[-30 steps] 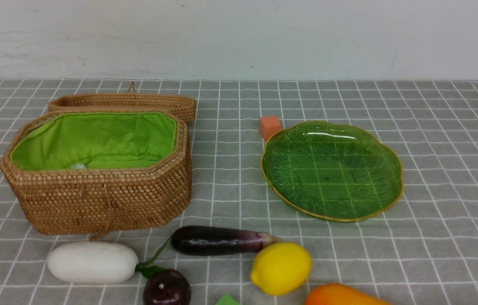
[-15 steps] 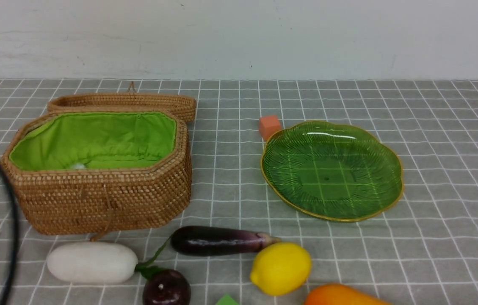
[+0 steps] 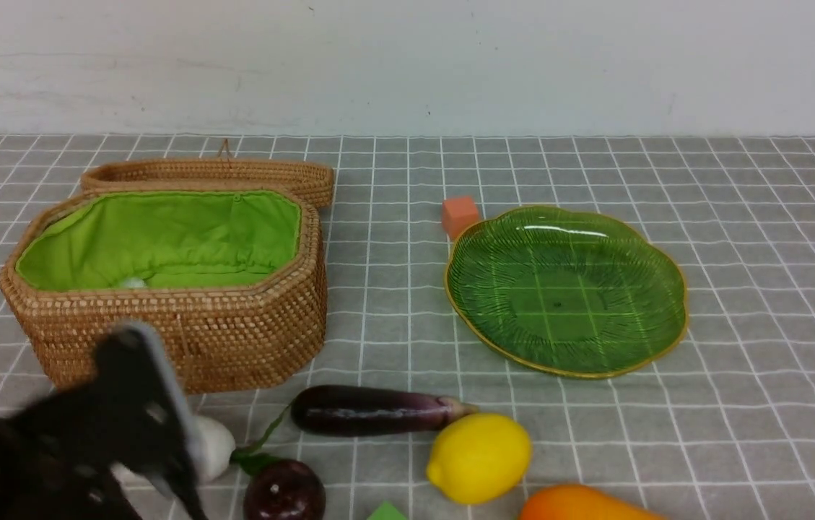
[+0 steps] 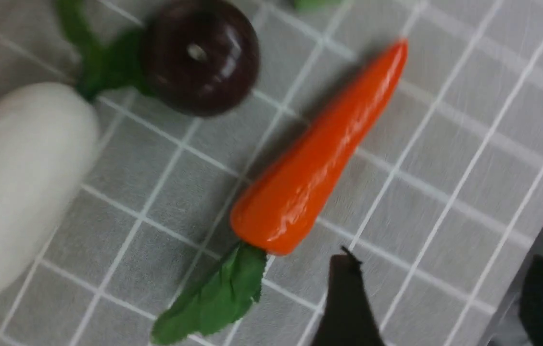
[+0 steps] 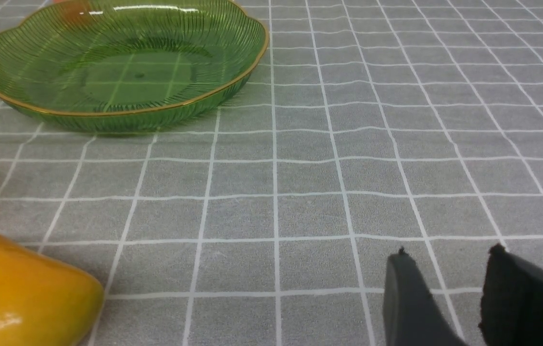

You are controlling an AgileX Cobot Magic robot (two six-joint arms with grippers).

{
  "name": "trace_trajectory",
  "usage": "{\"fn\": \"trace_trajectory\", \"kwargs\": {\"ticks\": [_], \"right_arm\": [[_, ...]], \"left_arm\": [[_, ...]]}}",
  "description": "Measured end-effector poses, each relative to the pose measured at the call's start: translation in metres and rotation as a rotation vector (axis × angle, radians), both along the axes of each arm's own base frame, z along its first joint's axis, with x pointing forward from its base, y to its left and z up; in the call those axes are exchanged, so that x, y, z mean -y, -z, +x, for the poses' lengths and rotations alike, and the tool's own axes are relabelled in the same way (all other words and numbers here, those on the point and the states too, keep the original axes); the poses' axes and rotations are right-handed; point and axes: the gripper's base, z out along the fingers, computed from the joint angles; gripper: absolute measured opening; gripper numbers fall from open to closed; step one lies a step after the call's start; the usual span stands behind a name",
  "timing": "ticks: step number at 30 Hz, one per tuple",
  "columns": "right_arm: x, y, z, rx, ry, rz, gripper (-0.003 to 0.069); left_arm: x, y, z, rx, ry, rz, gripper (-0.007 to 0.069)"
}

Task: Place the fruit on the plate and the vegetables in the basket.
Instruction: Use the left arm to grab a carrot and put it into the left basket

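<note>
Zero items are sorted: left gripper [image 4: 444, 263], jaws wide and empty, hangs by the carrot [image 4: 319, 149] and radish [image 4: 16, 192] near the basket [image 3: 183, 339]; next move likely means lowering onto one vegetable and closing.

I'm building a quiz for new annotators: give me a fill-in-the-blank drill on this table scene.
The plate is completely ____.
The basket has a ____ cloth lining.
The yellow fruit beside the eggplant is a ____.
Missing words: empty; green; lemon.
</note>
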Motion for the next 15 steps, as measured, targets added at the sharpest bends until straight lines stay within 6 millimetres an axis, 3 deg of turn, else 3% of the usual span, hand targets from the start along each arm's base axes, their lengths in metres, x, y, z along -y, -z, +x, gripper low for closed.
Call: {"fn": "trace_trajectory", "kwargs": {"ticks": [7, 15], "right_arm": [[0.000, 0.000, 0.000, 0.000, 0.000, 0.000, 0.0241], [0.000, 0.000, 0.000, 0.000, 0.000, 0.000, 0.0241]], "left_arm": [[0.027, 0.036, 0.028, 0.026, 0.150, 0.108, 0.0592], [0.040, 0.081, 0.052, -0.029, 0.249, 0.232, 0.0589]]}}
